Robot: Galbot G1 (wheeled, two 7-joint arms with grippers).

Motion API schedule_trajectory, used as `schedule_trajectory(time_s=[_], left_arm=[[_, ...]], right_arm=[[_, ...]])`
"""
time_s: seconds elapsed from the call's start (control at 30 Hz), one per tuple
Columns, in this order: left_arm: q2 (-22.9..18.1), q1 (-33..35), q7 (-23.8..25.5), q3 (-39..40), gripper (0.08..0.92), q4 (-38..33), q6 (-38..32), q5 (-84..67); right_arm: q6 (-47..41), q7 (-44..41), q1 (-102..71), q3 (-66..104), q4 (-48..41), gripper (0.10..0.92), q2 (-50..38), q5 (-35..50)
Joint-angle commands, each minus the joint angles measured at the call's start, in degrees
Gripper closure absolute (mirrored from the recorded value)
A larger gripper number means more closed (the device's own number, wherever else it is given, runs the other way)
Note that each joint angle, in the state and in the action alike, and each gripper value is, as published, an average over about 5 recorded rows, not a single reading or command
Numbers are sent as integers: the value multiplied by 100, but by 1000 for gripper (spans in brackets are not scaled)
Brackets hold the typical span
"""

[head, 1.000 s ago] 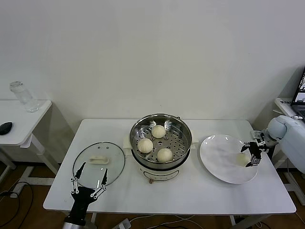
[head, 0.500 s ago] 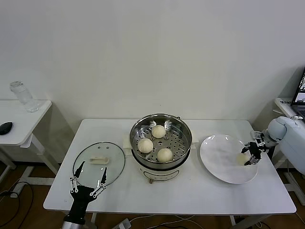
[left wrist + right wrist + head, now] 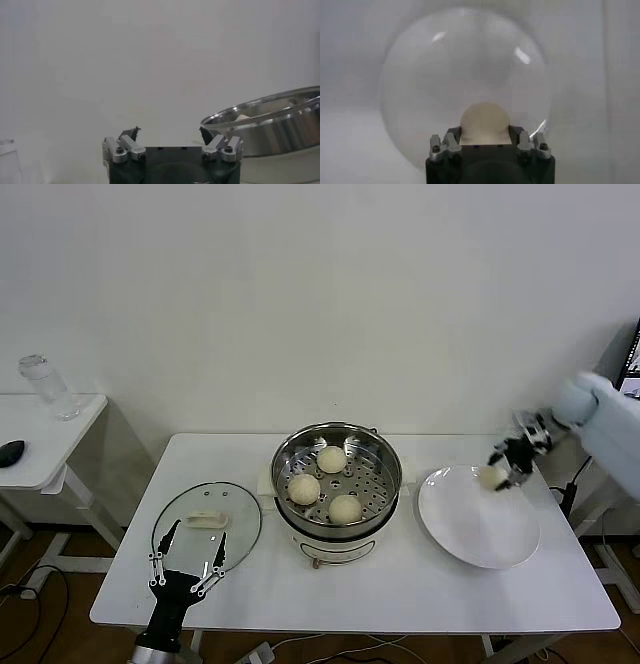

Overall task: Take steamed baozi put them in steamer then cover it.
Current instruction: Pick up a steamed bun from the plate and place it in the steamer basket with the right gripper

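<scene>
White table point(image 3: 400, 584): my right pincer point(image 3: 503, 463) clamps a bun point(image 3: 489, 476) above the plate point(image 3: 470, 529); my left pincer point(image 3: 186, 559), spread apart, idles beside the lid point(image 3: 215, 514).

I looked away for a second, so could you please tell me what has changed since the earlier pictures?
The right claw closed on the last baozi and lifted it off the white plate, toward the plate's far edge. The left claw stays open by the cover; three buns remain in the steamer.

I work in a lab-like test room: a bare white wall point(image 3: 320, 294), my white table point(image 3: 400, 594), a side desk point(image 3: 40, 454) at left.
</scene>
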Motion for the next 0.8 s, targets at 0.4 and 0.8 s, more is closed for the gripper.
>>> schedule_trajectory(time_s=[0.4, 0.8], left_arm=[[-38, -50, -52, 81, 177, -124, 189, -245], [-83, -132, -77, 94, 177, -92, 171, -245]], right_arm=[[-1031, 334, 2445, -2683, 1928, 364, 1843, 2333], [-1108, 589, 1654, -2688, 1474, 372, 2356, 1555]])
